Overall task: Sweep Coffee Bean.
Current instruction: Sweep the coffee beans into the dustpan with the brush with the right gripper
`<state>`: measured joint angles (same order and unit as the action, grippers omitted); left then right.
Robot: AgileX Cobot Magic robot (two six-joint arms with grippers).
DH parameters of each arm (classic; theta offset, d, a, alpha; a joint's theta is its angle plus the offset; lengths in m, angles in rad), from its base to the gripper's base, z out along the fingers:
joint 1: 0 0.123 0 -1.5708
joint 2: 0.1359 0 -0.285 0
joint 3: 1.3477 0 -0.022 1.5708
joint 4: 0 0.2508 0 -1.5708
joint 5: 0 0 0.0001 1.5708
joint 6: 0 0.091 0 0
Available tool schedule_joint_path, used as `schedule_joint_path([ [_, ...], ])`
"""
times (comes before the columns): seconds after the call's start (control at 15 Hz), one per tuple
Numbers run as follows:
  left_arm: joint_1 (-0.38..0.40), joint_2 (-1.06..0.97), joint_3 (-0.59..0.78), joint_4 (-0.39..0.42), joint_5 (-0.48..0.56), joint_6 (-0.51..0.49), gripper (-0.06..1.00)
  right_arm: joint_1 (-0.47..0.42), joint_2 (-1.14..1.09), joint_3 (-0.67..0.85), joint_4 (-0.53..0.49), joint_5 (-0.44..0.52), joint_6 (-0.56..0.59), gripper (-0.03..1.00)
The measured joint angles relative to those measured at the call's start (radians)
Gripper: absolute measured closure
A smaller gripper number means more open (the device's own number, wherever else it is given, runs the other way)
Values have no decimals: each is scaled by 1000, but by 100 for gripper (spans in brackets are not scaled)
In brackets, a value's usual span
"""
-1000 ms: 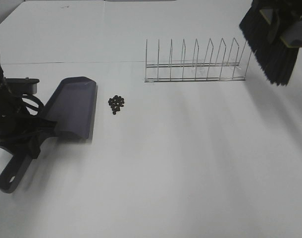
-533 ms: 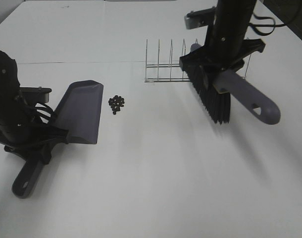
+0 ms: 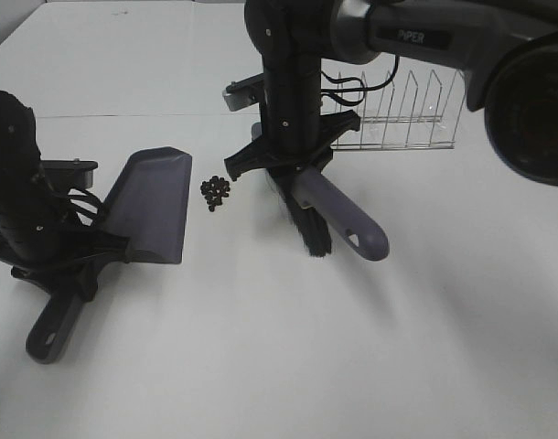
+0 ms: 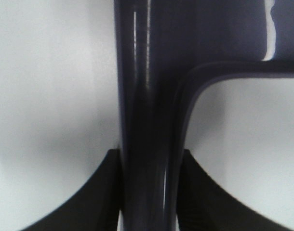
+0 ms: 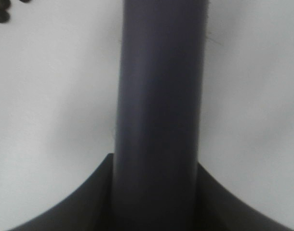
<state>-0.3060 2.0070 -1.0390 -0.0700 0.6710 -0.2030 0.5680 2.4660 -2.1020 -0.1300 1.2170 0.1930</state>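
A small heap of dark coffee beans (image 3: pixel 215 191) lies on the white table between the dustpan and the brush. The dark purple dustpan (image 3: pixel 153 205) rests with its open mouth facing the beans. My left gripper (image 3: pixel 67 265) is shut on the dustpan's handle (image 4: pixel 147 120). My right gripper (image 3: pixel 293 165) is shut on the brush's purple handle (image 5: pixel 159 96), and the black bristles (image 3: pixel 302 219) stand on the table just right of the beans. A few beans (image 5: pixel 1 12) show at a corner of the right wrist view.
A wire plate rack (image 3: pixel 402 114) stands at the back right, behind my right arm. The white table (image 3: pixel 279 366) stretches toward the front. A seam line runs across the table at the back left.
My right arm has swung the brush from the far right down and leftward, now standing just right of the beans. The dustpan has shifted slightly and now sits still.
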Motion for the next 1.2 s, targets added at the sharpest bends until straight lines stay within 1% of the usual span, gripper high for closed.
schedule_joint_path([
  [0.13,0,0,0,-2,0,0,69,3,53,-97,68,4,-16,71],
  [0.33,0,0,0,-5,-3,0,69,9,113,-198,175,9,-24,71],
  [0.47,0,0,0,-11,-6,0,69,28,134,-228,190,8,-39,71],
  [0.6,0,0,0,-13,-6,0,69,68,152,-242,215,1,-50,71],
  [0.73,0,0,0,-17,-6,0,69,101,154,-255,257,0,-75,71],
  [0.87,0,0,0,-18,-6,0,69,116,155,-293,308,5,-94,71],
  [1.0,0,0,0,-18,-6,0,69,119,158,-348,316,13,-96,71],
  [1.07,0,0,0,-19,-6,0,69,121,156,-365,292,13,-93,71],
  [1.2,0,0,0,-19,-6,0,69,121,129,-371,179,15,-89,71],
])
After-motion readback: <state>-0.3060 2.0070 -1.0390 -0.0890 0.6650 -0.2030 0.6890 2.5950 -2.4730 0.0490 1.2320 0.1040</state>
